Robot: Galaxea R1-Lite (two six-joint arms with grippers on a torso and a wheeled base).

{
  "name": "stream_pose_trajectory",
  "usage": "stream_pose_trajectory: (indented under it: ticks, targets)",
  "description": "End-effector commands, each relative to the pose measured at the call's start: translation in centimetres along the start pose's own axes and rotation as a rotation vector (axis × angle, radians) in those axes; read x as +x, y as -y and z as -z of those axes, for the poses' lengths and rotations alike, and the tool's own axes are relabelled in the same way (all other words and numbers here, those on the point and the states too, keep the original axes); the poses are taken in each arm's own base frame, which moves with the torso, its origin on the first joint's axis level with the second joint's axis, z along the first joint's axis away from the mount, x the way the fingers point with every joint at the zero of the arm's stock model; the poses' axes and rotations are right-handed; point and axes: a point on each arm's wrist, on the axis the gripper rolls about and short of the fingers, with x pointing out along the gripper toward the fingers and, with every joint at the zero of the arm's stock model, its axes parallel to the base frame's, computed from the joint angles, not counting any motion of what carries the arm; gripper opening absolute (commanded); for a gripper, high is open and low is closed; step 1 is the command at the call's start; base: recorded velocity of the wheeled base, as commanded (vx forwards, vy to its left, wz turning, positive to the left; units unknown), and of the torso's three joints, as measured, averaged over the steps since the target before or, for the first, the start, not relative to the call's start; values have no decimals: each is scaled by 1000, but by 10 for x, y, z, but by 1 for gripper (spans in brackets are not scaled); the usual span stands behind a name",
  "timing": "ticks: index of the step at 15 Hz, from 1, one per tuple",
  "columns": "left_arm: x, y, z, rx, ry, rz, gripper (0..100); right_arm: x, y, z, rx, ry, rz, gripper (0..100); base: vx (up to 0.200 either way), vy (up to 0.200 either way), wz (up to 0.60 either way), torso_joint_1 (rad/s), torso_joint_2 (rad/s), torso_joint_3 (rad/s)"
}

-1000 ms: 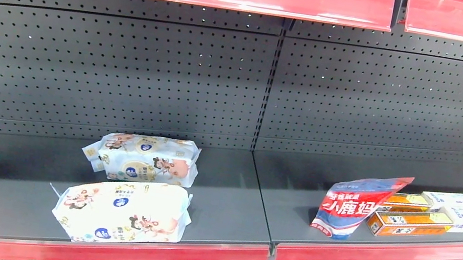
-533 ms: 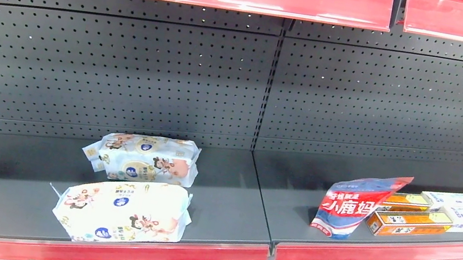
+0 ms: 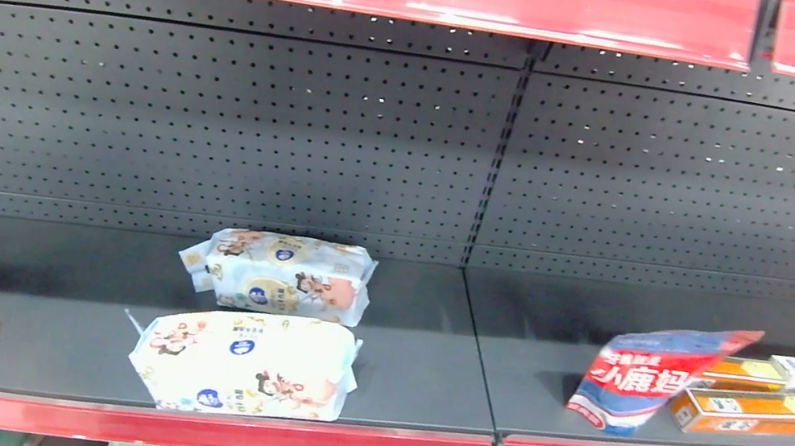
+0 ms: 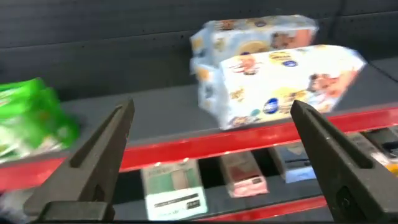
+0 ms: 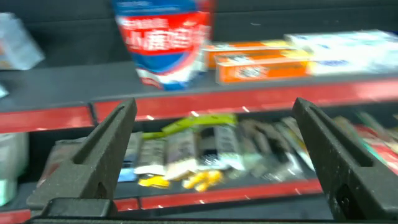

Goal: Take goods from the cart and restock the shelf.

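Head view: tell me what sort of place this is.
Probably a shop or supermarket aisle: a grey shelf with red front strips, a perforated back panel, and packaged goods such as white printed packs and a red-and-blue pouch.

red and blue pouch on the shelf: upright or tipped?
Upright. The red and blue plastic pouch sits on its bottom edge, its top above the orange cardboard boxes beside it.
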Motion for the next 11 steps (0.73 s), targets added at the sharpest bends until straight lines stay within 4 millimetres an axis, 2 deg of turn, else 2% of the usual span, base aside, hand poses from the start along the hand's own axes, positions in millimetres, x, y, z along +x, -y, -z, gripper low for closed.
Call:
stream_pose_trajectory:
  ticks: [1, 3, 11]
  targets:
    - [0, 0, 0, -3, -4, -1, 100, 0, 0, 0, -1, -1, -1, 100, 0, 0, 600, 22, 7, 7]
    - [0, 0, 0, -6, -4, -1, 100, 0, 0, 0, -1, -1, -1, 100, 0, 0, 600, 0, 10, 2]
    - [0, 0, 0, -5, -4, 2, 100, 0, 0, 0, -5, 0, 3, 100, 0, 0, 0, 0, 0, 0]
